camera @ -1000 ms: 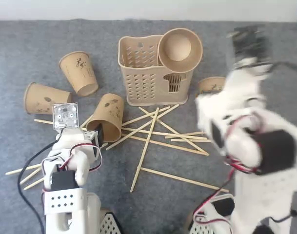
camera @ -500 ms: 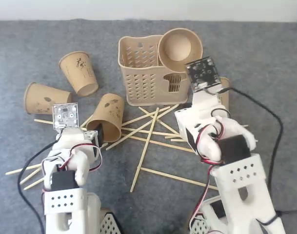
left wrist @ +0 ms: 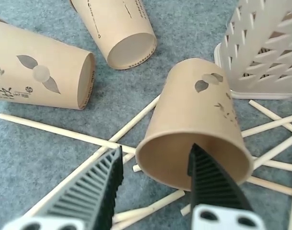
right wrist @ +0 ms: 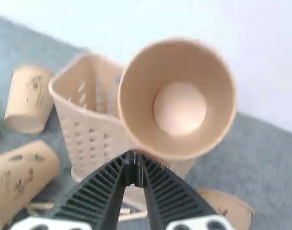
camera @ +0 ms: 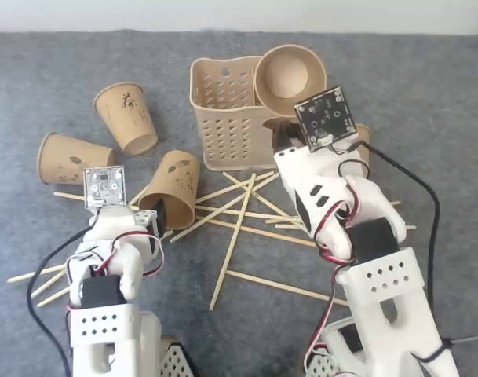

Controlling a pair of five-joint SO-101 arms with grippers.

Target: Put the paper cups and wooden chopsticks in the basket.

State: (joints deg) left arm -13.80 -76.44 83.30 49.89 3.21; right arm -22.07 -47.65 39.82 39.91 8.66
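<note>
**Close on the tipped cup's rim, lift clear of the sticks**

High view. Left gripper (camera: 155, 214) at the mouth of the tipped paper cup (camera: 176, 181), near the front of the basket (camera: 223, 118) on the grey table (camera: 427, 102). Lying on its side across a fan of wooden chopsticks (camera: 240, 224), long axis diagonal, mouth toward the left arm, base toward the basket. Right gripper (camera: 281, 135) close against the basket's front, below the leaning cup (camera: 290, 75) already lodged in the basket's top. Two spare cups (camera: 127, 118) on their sides farther left, well apart from the basket.

Left wrist view. Spread open, one finger apparently just inside the tipped paper cup's mouth, the other outside its wall, nothing pinched yet. Likely step in hand: taking the rim. Push in a little deeper first, so the wall sits well between the pads. Close softly, since thin paper probably buckles under a hard squeeze. Lift straight up to shed the sticks underneath, then turn the base downward before lowering into the basket's free compartment.

Right wrist view. Closed on nothing, tips meeting just beneath the leaning cup. Tilted, mouth up toward the camera, base down inside the basket.
</note>
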